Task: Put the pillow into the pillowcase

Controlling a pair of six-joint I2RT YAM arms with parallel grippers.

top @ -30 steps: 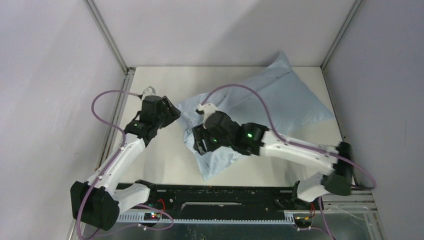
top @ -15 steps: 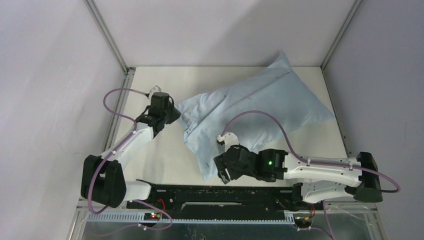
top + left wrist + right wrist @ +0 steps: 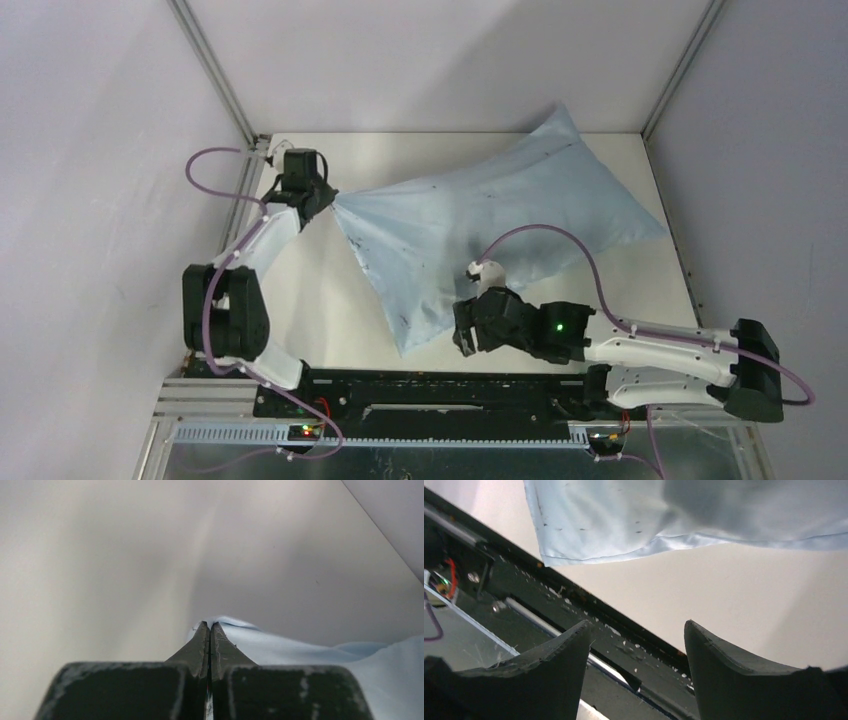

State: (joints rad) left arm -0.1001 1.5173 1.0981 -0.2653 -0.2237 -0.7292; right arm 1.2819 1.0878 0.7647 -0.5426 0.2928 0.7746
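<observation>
Currently the pillowcase (image 3: 480, 225) lies bulging and slantwise across the bench (image 3: 320, 310), its far corner up against the back wall. The left claw (image 3: 328, 200) is clamped on its left corner, with the cloth taut there. The right claw (image 3: 462, 338) stands apart, empty, beside the near corner.

A pale, matte worktop (image 3: 330, 305) fills the middle of the top view, boxed in by plain light grey walls: a back wall (image 3: 450, 60) across the top, a left wall (image 3: 90, 200) and a right wall (image 3: 780, 150). Two slanted aluminium posts (image 3: 215, 70) mark the rear corners. Along the lower edge runs a black rail (image 3: 450, 385) above a white slotted cable duct (image 3: 450, 432). The light is soft and even, with faint shadows.
</observation>
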